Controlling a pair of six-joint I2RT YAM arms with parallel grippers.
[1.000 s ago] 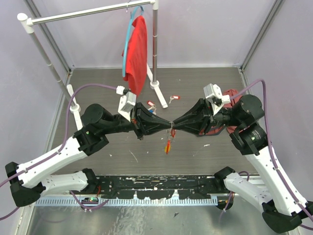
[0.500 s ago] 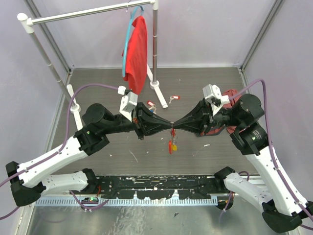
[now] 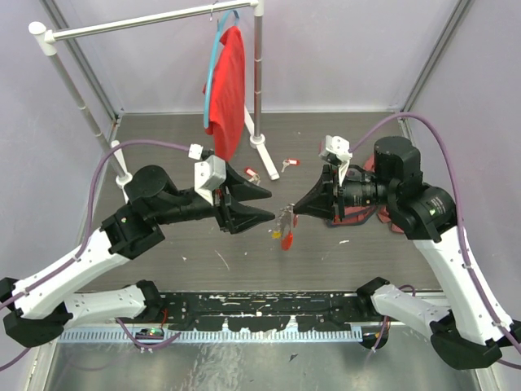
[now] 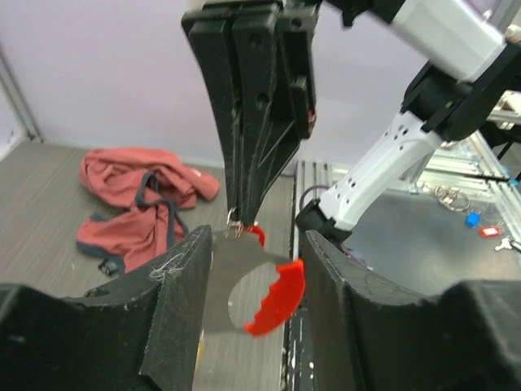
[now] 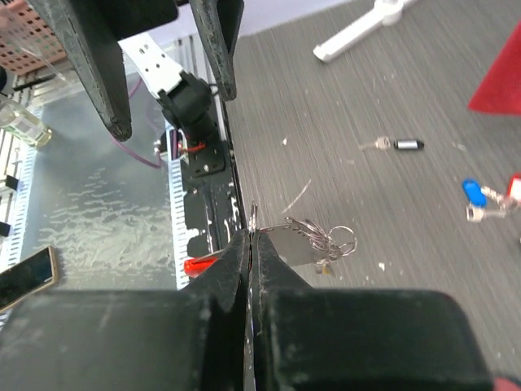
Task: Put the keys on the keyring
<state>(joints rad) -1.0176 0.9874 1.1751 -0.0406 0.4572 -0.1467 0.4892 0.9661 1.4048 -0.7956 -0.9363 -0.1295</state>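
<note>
The keyring hangs from my right gripper (image 3: 295,210), which is shut on its thin wire; its red plastic piece (image 3: 286,236) dangles over the table. From the right wrist, the silvery loops (image 5: 324,236) bunch just past the shut gripper (image 5: 251,236). My left gripper (image 3: 271,204) is open a short way to the left, holding nothing. In the left wrist view the red piece (image 4: 277,297) hangs between the left fingers (image 4: 175,309) without touching them. Loose keys lie on the table: black-tagged (image 5: 403,144), blue-tagged (image 5: 472,193), and red-tagged (image 3: 252,173).
A clothes rack (image 3: 155,23) stands at the back left with a red garment (image 3: 226,90) on a hanger. A crumpled red cloth (image 4: 138,195) lies under the right arm. A phone (image 5: 24,277) and a black rail (image 3: 260,305) lie by the near edge.
The left gripper has opened, let go of the keyring and drawn back to the left. The right gripper has closed on the keyring and has pulled slightly to the right.
</note>
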